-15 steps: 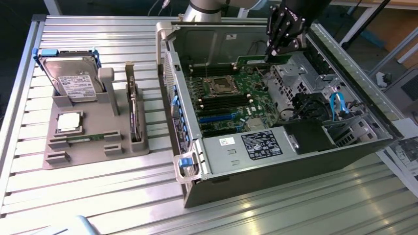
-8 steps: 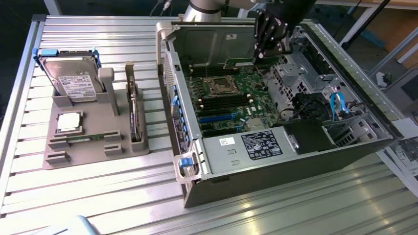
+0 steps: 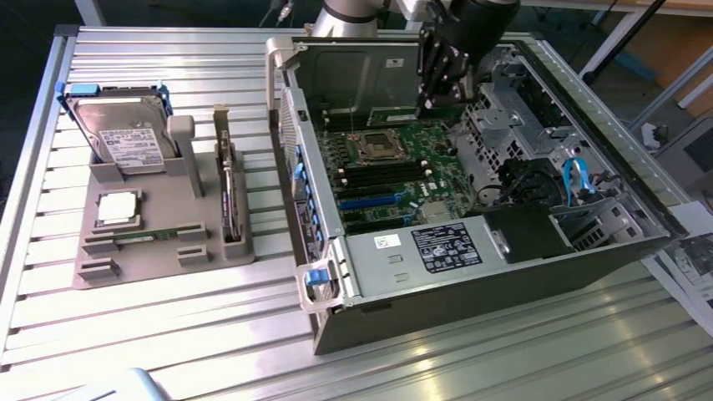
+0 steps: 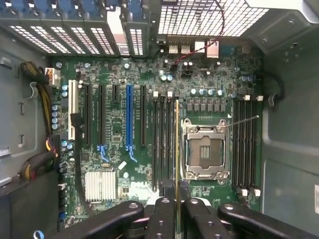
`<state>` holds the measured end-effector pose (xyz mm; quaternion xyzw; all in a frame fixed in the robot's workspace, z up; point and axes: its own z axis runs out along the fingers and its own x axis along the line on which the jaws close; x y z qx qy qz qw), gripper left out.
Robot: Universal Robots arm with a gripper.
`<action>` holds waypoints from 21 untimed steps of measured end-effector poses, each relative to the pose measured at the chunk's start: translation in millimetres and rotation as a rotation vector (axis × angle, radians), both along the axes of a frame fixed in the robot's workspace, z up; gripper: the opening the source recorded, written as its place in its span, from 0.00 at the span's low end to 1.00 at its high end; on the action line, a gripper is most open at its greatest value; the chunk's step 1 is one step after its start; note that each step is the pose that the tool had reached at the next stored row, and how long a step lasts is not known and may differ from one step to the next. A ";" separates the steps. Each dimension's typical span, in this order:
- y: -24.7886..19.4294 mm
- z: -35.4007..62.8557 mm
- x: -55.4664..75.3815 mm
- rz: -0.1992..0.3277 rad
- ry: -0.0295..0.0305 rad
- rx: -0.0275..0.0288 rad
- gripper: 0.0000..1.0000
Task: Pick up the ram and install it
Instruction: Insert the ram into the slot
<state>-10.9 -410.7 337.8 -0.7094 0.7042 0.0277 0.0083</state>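
Observation:
My gripper [image 3: 432, 98] hangs inside the open computer case [image 3: 446, 280], above the far end of the green motherboard [image 3: 437, 180]. In the wrist view the gripper [image 4: 178, 216] is shut on the ram [image 4: 177, 149], which shows edge-on as a thin yellowish-green strip between the black fingers [image 4: 162, 219]. The ram hangs above the board, roughly parallel to the black memory slots [image 4: 163, 144], close to the one nearest the empty processor socket [image 4: 205, 152]. It stands clear of the board, not seated in a slot. More memory slots [image 4: 246, 144] lie on the socket's other side.
On the exterior view's left, a grey fixture [image 3: 167, 205] holds a hard drive [image 3: 120, 134], a square silver processor chip [image 3: 118, 209] and an upright expansion card [image 3: 227, 196]. Case walls, drive cage [image 3: 507, 125], blue cables [image 3: 573, 180] and the power supply [image 3: 523, 234] ring the motherboard.

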 end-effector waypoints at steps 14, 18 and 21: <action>0.0 -34.8 -1.1 0.000 0.0000 0.0000 0.13; 0.0 -42.2 -1.1 0.000 0.0000 0.0000 0.13; 0.0 -52.2 -1.4 0.002 0.0000 0.0000 0.13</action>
